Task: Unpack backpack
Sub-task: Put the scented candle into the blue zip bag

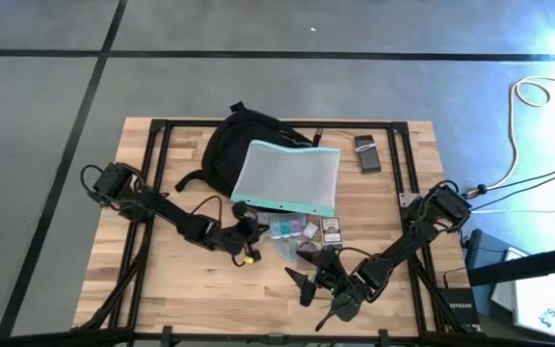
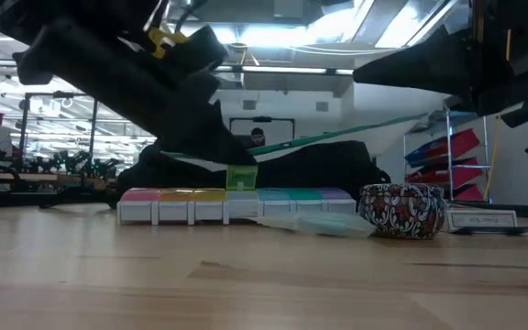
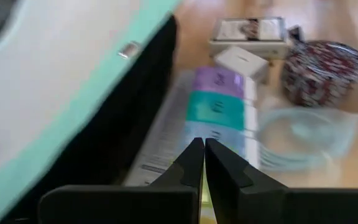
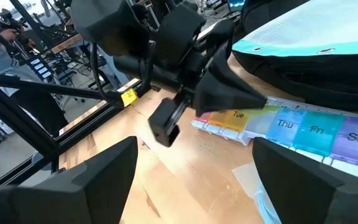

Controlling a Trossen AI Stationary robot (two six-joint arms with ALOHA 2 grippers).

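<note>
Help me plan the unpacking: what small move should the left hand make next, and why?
Probably lift slightly off the rainbow-coloured weekly pill box: the left hand is shut at its edge beside the black fabric backpack, holding nothing that I can see, while the open right hand waits nearby.

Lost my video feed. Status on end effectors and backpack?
Left end effector shut, tips at the pill organizer. Right end effector open, holding nothing. Backpack at table's far side, mesh pouch lying on it.
</note>
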